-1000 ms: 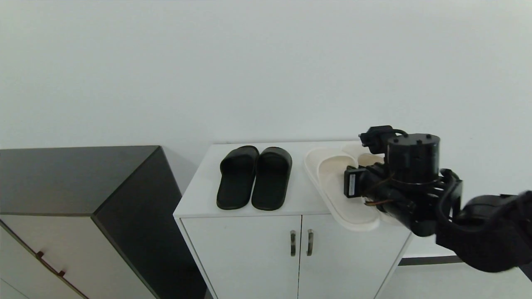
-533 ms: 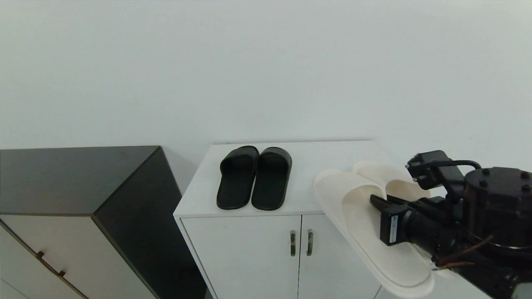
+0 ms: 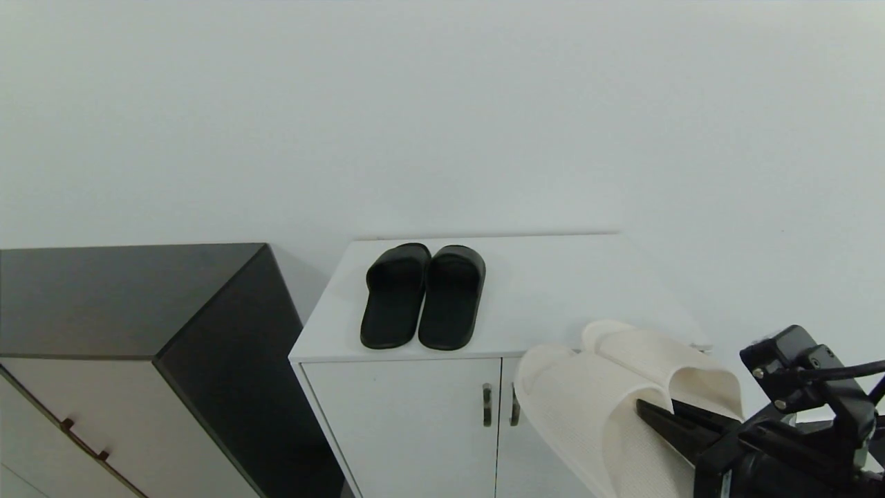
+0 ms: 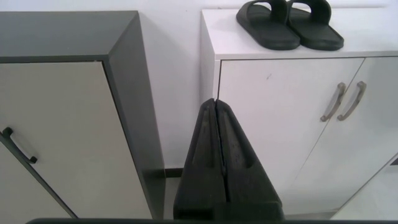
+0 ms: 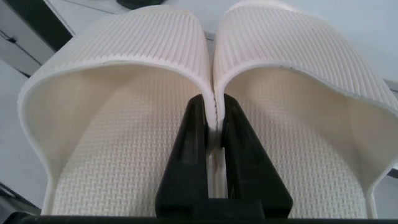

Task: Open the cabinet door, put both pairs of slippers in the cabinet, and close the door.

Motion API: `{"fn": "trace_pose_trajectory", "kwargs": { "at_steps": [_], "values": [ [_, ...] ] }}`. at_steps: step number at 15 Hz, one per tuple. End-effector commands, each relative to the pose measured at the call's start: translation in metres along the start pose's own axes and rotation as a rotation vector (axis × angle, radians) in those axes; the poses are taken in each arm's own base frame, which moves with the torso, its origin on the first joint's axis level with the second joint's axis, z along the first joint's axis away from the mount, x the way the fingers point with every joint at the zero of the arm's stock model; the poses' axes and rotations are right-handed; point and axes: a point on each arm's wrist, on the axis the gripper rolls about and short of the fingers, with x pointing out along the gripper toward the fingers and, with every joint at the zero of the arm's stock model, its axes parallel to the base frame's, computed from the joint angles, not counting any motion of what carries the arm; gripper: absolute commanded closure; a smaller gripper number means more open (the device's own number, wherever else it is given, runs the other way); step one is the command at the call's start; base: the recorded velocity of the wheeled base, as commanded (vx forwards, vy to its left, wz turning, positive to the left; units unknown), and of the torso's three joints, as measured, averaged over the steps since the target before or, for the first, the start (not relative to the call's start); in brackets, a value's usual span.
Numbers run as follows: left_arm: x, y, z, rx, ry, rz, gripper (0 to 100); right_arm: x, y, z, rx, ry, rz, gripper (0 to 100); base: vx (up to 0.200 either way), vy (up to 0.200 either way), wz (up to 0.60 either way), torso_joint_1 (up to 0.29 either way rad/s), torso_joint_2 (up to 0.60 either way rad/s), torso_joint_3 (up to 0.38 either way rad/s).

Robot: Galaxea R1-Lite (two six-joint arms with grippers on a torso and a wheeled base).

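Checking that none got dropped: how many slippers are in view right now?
4. A black slipper and its mate lie side by side on the white cabinet. The right gripper pinches one cream slipper and the other cream slipper together, in the air before the right door.

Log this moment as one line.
right gripper: shut on white slippers, held in front of cabinet | left gripper: shut, empty | black slippers: on top of cabinet | cabinet doors: closed
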Motion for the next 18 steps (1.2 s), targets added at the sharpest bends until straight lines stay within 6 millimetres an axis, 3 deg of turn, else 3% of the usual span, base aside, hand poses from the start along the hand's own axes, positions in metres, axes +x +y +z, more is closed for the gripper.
{"fn": "trace_pose_trajectory", "kwargs": {
  "at_steps": [1, 5, 12, 18],
  "values": [
    [0.0, 0.0, 0.0, -0.001, 0.001, 0.001, 100, -0.005, -0.002, -0.002, 0.002, -0.001, 0.013, 100, -0.2, 0.0, 0.0, 0.007, 0.0, 0.002],
    [0.0, 0.0, 0.0, 0.001, 0.001, 0.001, 100, -0.009, -0.003, -0.007, -0.006, 0.008, 0.023, 100, -0.2, 0.0, 0.0, 0.001, 0.0, 0.004],
    [0.0, 0.0, 0.0, -0.001, 0.001, 0.001, 100, -0.016, -0.005, -0.012, -0.009, 0.03, 0.111, 100, 0.0, 0.0, 0.0, 0.0, 0.0, 0.0],
    [0.0, 0.0, 0.0, -0.001, 0.001, 0.001, 100, -0.011, -0.003, -0.017, -0.023, 0.06, 0.11, 100, 0.0, -0.167, 0.0, 0.002, 0.0, 0.002]
  ]
}}
